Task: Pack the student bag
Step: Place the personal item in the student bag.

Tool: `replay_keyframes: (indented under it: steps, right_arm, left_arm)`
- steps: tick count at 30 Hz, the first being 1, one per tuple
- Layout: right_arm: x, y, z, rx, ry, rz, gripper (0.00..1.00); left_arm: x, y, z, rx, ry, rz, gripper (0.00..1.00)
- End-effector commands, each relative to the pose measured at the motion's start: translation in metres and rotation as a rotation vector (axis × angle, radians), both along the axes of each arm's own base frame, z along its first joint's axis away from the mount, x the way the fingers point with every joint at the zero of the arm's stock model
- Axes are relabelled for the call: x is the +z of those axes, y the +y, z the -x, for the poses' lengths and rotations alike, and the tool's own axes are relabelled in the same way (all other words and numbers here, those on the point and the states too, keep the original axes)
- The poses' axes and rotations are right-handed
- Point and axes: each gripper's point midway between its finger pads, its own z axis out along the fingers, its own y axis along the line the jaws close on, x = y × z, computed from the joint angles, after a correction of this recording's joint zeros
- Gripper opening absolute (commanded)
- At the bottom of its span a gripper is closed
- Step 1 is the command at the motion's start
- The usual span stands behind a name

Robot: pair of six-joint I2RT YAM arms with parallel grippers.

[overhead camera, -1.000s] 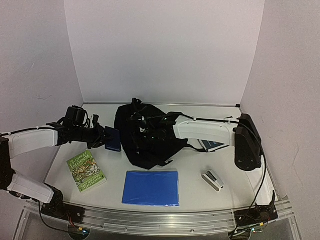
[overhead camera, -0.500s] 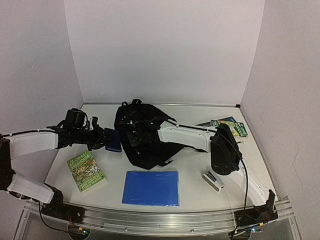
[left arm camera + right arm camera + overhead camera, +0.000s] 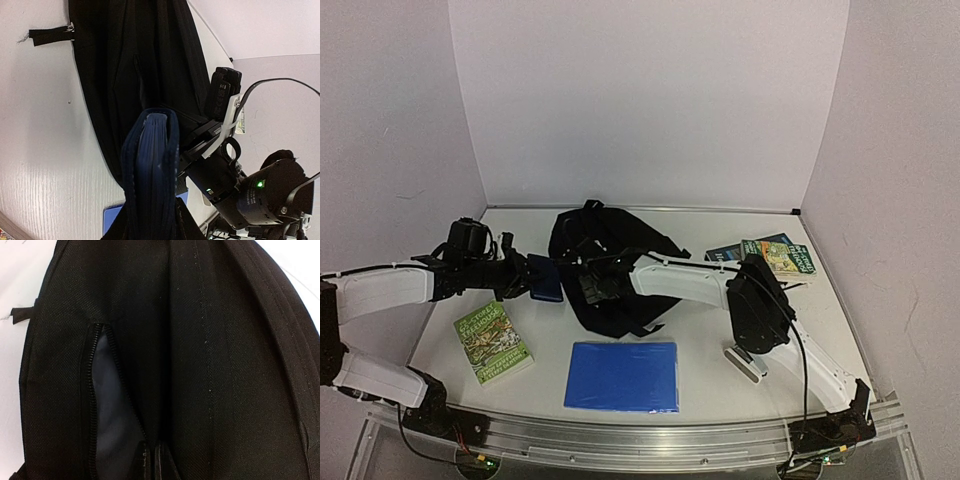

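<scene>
Black woven fabric fills the right wrist view: the student bag (image 3: 225, 365) seen close up, with a zip gaping at the left of the frame to show grey lining (image 3: 107, 405). At the bottom edge the right end effector (image 3: 153, 460) is clenched, its tips together against the cloth just beside the lower end of that zip; whether any cloth is pinched between them cannot be told. From the top camera the student bag (image 3: 582, 240) lies flat at the centre of the white desk (image 3: 700, 340), and the right end effector (image 3: 592, 288) sits on its lower left part, the arm reaching in from the right. The left end effector (image 3: 525, 277), at centre left, grasps a navy book (image 3: 547, 279) held just beside the bag's left edge; in the left wrist view the navy book (image 3: 150, 165) stands edge-on in front of the bag (image 3: 140, 60). A green book (image 3: 492, 343) lies lower left, a blue folder (image 3: 622, 376) lower centre, a small white and black device (image 3: 747, 362) lower right, and a pair of books (image 3: 775, 256) at centre right.
</scene>
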Motion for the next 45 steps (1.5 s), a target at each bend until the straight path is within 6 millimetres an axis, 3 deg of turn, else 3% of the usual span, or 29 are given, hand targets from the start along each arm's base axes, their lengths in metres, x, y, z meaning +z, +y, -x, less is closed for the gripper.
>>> replay_keyframes:
  steps: [1, 5, 10, 16, 20, 27, 33, 45]
  right_arm:
    - [0.019, -0.01, -0.003, -0.052, 0.038, -0.114, 0.0]
    - [0.05, -0.003, 0.0, 0.002, 0.104, -0.325, 0.0]
    - [0.071, 0.007, 0.008, 0.07, 0.183, -0.496, 0.0]
    - [0.068, 0.013, 0.018, 0.107, 0.236, -0.544, 0.0]
    - [0.065, 0.012, 0.022, 0.112, 0.249, -0.557, 0.0]
    - [0.073, 0.014, 0.023, 0.107, 0.25, -0.605, 0.0]
    - [0.086, 0.014, 0.019, 0.074, 0.238, -0.653, 0.0]
    - [0.116, 0.008, 0.014, 0.026, 0.195, -0.726, 0.0]
  left_arm:
    - [0.029, -0.006, -0.022, 0.024, -0.106, 0.062, 0.0]
    - [0.033, -0.01, -0.034, 0.034, -0.12, 0.084, 0.0]
    - [0.03, -0.024, -0.046, 0.016, -0.121, 0.111, 0.0]
    - [0.036, -0.04, -0.057, 0.005, -0.161, 0.114, 0.0]
    - [0.034, -0.039, -0.066, 0.04, -0.177, 0.093, 0.0]
    - [0.008, -0.037, -0.078, 0.096, -0.155, 0.028, 0.0]
    - [-0.014, -0.053, -0.069, 0.086, -0.095, -0.009, 0.0]
    - [-0.048, -0.063, -0.056, 0.146, 0.059, -0.001, 0.0]
